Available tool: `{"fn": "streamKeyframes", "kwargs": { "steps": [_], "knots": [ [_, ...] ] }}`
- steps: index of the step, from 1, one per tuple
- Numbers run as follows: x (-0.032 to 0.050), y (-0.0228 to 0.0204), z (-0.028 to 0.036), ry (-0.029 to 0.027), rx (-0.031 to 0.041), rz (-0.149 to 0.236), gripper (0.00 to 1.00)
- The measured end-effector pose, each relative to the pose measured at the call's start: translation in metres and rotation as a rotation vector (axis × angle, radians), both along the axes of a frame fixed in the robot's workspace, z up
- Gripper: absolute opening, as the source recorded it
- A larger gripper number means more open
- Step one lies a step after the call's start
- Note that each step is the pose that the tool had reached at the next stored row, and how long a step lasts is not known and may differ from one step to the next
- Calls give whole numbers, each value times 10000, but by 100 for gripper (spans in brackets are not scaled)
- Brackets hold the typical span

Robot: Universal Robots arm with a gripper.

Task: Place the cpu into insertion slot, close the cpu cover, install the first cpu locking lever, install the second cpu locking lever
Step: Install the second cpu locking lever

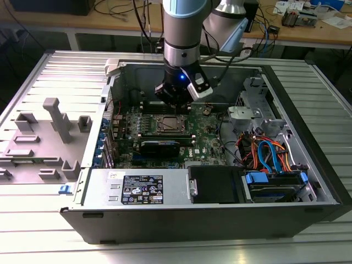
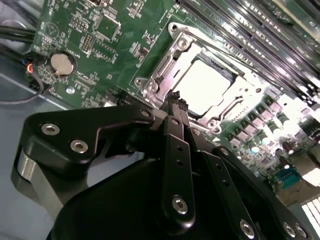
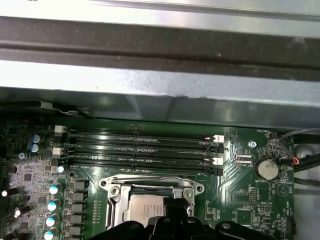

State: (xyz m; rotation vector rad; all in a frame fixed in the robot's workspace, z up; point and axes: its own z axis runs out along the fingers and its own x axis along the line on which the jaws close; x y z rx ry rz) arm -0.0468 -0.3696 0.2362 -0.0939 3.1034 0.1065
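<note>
Hovering gripper (image 2: 177, 103): fingers pressed together, holding nothing, at mid-frame.
Cpu (image 2: 202, 87): seated under the cpu cover (image 2: 165, 75), just below the fingertips.

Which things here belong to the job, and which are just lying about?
Job:
cpu, seated in the socket
cpu cover, down around it
gripper, fingers together just above the socket edge

Lying about:
memory slots
coin battery
black card
grey fixtures outside the case
</note>
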Motion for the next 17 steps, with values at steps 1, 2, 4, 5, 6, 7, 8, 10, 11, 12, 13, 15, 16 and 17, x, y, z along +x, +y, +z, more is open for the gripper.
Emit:
{"fn": "streamKeyframes", "kwargs": {
  "steps": [1, 2, 4, 5, 6, 7, 8, 10, 11, 12, 13, 15, 16, 17],
  "knots": [
    [0, -2, 1, -1, 2, 1, 11],
    [0, -5, 1, -2, 3, 0, 11],
    [0, -31, 2, 0, 1, 0, 11],
    [0, -47, 2, 0, 1, 0, 11],
    [0, -66, 2, 0, 1, 0, 11],
    [0, -89, 1, -1, 2, -1, 11],
    [0, -107, 1, -1, 2, -1, 11],
    [0, -169, 2, -1, 1, 0, 11],
    [0, -189, 1, -1, 2, 0, 11],
    [0, -205, 1, -1, 2, 0, 11],
    [0, -231, 1, 0, 1, 1, 11],
    [0, -274, 2, 0, -1, 0, 11],
    [-1, -276, 4, 0, -1, -1, 11],
    [-1, -278, 9, 0, -1, -2, 11]
  ]
}}
